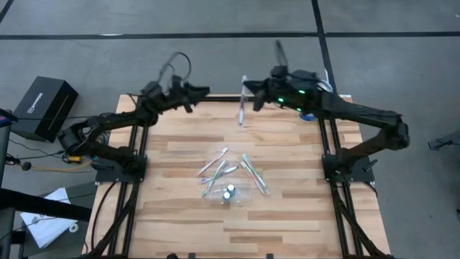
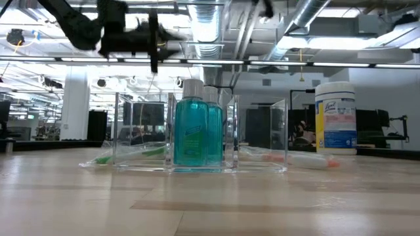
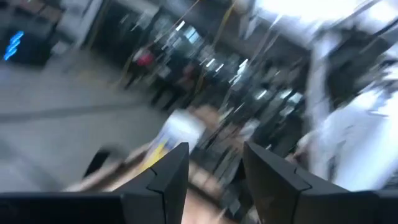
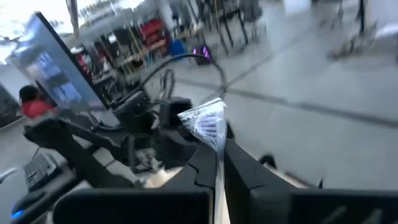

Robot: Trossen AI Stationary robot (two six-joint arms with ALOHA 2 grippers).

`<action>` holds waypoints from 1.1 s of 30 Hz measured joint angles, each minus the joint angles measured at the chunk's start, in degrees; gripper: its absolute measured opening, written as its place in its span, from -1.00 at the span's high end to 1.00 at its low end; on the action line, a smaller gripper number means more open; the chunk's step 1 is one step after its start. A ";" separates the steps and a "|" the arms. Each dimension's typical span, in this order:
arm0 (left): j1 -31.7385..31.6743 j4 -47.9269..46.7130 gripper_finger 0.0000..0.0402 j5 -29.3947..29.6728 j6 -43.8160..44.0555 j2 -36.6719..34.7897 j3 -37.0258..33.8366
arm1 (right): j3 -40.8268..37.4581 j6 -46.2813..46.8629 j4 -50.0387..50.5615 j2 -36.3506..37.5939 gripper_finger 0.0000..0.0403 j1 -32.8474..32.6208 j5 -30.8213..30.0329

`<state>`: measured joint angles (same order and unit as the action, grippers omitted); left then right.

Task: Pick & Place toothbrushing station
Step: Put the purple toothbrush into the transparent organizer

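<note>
Pale wood planks form the counter (image 1: pixel 287 151), which stands on a grey concrete floor crossed by dark lines. Level across the counter, the room behind is a large open workshop with exposed ducts, pipes and strip lights on the ceiling. On the floor beside the counter lies one black box (image 1: pixel 44 108), with white papers (image 1: pixel 44 224) nearer the front.

One small clear plastic container (image 2: pixel 200 134) sits near the middle of the counter. Two teal bottles with white caps (image 2: pixel 197 128) stand upright inside it, side by side. Several thin pale toothbrushes (image 1: pixel 231 170) lie scattered on the wood just beside the container, some crossing each other; their exact number cannot be told. One large white tub with a blue and yellow label (image 2: pixel 335 118) stands at the counter's far right corner.

Two dark arms reach over the far edge. The right hand (image 1: pixel 245 92) is raised above the counter, its fingers clamped on one toothbrush (image 1: pixel 242 108), which hangs down from the grip; the bristled head (image 4: pixel 206 124) shows just past the fingertips in the right wrist view. The left hand (image 1: pixel 205 91) is held up in the air near the far edge, fingers (image 3: pixel 165 177) partly apart with nothing between them.
</note>
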<state>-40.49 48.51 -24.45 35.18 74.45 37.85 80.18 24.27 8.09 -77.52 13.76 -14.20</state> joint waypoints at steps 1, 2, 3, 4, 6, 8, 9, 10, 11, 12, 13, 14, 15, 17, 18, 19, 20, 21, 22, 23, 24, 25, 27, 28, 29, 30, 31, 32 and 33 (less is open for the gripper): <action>0.03 0.00 0.27 -0.74 0.35 -1.61 1.40 | 0.00 -1.04 0.05 1.30 1.00 -1.13 -1.69; 0.35 0.00 0.27 -1.83 0.38 -3.14 3.39 | 0.00 -1.99 0.10 2.64 1.00 -2.37 -3.24; 0.74 -0.18 0.27 -2.98 -0.19 -4.87 5.28 | 0.00 -2.66 0.50 3.77 1.00 -3.51 -4.77; 1.40 -1.40 0.27 -4.08 -1.07 -6.73 7.23 | 0.00 -3.62 0.71 4.81 1.00 -4.93 -6.19; 3.08 -7.63 0.27 -5.65 -4.54 -9.87 12.21 | 0.00 -6.03 0.75 6.46 1.00 -8.04 -9.68; 5.14 -18.73 0.27 -6.10 -10.14 -13.06 17.66 | -0.02 -8.59 0.63 7.81 1.00 -11.50 -13.08; 6.58 -24.11 0.27 -6.04 -13.67 -14.18 20.81 | -0.02 -9.64 0.47 8.26 1.00 -13.02 -14.59; 8.22 -30.11 0.27 -5.56 -17.17 -15.25 23.83 | -0.02 -10.45 0.34 8.68 1.00 -14.56 -16.02; 9.86 -35.79 0.27 -4.32 -20.30 -16.03 26.56 | -0.02 -11.14 0.42 8.98 1.00 -16.12 -17.17; 11.78 -40.21 0.28 -2.73 -23.05 -16.52 29.01 | -0.02 -11.82 0.47 9.13 1.00 -17.52 -18.12; 13.70 -43.91 0.29 -0.85 -25.43 -16.80 30.97 | -0.02 -12.33 0.48 9.16 1.00 -18.89 -19.06; 15.83 -47.06 0.31 1.29 -27.11 -16.95 32.29 | -0.02 -12.55 0.65 9.09 1.00 -20.21 -20.06; 17.98 -48.97 0.33 3.48 -28.30 -16.95 33.16 | -0.02 -12.58 0.73 8.89 1.00 -21.57 -21.28; 22.42 -51.58 0.37 8.04 -29.94 -16.98 33.74 | -0.24 -12.37 0.55 7.91 1.00 -24.45 -24.52; 24.68 -52.95 0.39 9.94 -30.26 -17.06 33.72 | -0.67 -11.96 -0.30 7.35 1.00 -25.93 -26.54; 26.78 -54.36 0.41 11.97 -30.39 -17.03 33.72 | -1.25 -11.23 -0.36 6.86 1.00 -27.46 -28.64; 29.02 -56.02 0.43 13.60 -30.43 -16.83 33.72 | -1.84 -9.90 -0.49 6.28 1.00 -28.98 -31.01; 31.20 -57.84 0.45 14.86 -30.45 -16.42 33.72 | -2.27 -8.16 -0.65 5.66 1.00 -30.52 -33.48; 33.24 -59.68 0.46 16.06 -30.44 -15.91 33.72 | -2.70 -6.39 -0.69 4.99 1.00 -32.12 -36.37; 35.08 -61.36 0.47 16.94 -30.43 -15.31 33.67 | -3.00 -4.84 -0.70 4.19 1.00 -33.76 -39.48; 37.09 -62.62 0.49 17.71 -30.45 -14.46 33.61 | -3.13 -3.14 -0.79 3.23 1.00 -35.28 -42.31; 38.89 -63.15 0.50 18.13 -30.42 -13.75 33.61 | -3.18 -1.42 -0.94 2.09 1.00 -36.63 -44.81; 42.16 -64.76 0.51 19.18 -30.29 -12.54 33.62 | -3.30 2.44 -0.85 -0.18 1.00 -38.37 -49.07; 43.51 -65.67 0.52 19.44 -30.38 -11.88 33.69 | -3.32 4.60 -0.74 -1.38 1.00 -39.00 -50.65; 44.82 -67.39 0.53 19.50 -30.51 -11.23 33.66 | -3.32 6.78 -1.08 -2.57 1.00 -39.52 -51.82; 46.00 -68.49 0.54 19.51 -30.65 -10.56 33.14 | -3.32 8.54 -1.32 -3.62 1.00 -39.89 -52.67; 46.95 -68.57 0.56 19.51 -30.77 -10.12 32.07 | -3.32 10.02 -1.28 -4.61 1.00 -40.18 -53.27; 47.83 -68.78 0.57 19.52 -30.84 -10.05 30.59 | -3.32 11.30 -1.31 -5.66 1.00 -40.47 -53.47; 48.67 -68.94 0.59 19.52 -30.84 -10.13 28.84 | -3.32 12.90 -1.37 -6.72 1.00 -40.56 -53.77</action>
<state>8.18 -20.43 -4.93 4.34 64.31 66.69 76.86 37.17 6.72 -84.24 -26.80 -67.97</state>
